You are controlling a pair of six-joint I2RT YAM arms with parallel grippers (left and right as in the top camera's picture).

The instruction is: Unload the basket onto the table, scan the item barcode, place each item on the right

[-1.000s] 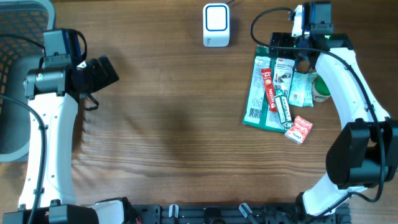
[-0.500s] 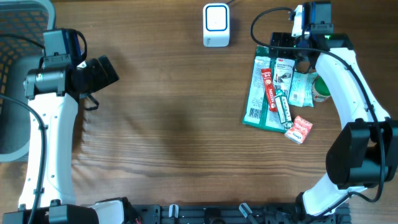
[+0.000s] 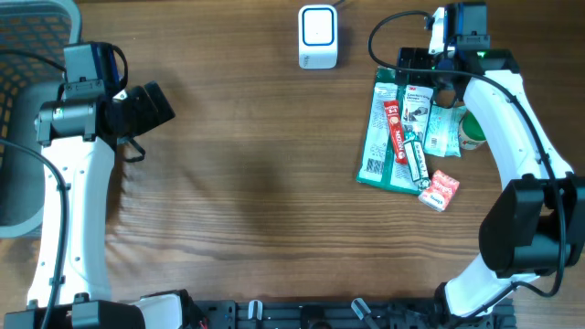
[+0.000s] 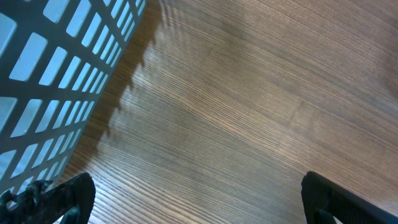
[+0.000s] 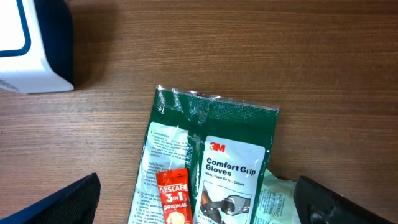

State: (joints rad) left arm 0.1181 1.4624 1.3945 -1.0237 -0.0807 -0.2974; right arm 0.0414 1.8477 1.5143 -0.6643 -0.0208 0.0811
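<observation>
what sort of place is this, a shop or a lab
Probably a lab mock-up of a shop checkout: a white barcode scanner stands on a wooden table, with a 3M gloves packet and a Nescafe sachet piled nearby.

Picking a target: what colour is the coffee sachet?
Red sachet, best in right wrist view.

Brown wood-grain table (image 3: 256, 183), evenly lit (grey lattice basket (image 3: 27, 27) at left)

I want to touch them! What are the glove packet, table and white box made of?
Glove packet: seemingly thin shiny plastic film; its top edge crinkles and glints.
Table: wood or wood-look laminate, matte brown, grain lines show.
White box: probably hard smooth plastic, rounded edges.
</observation>
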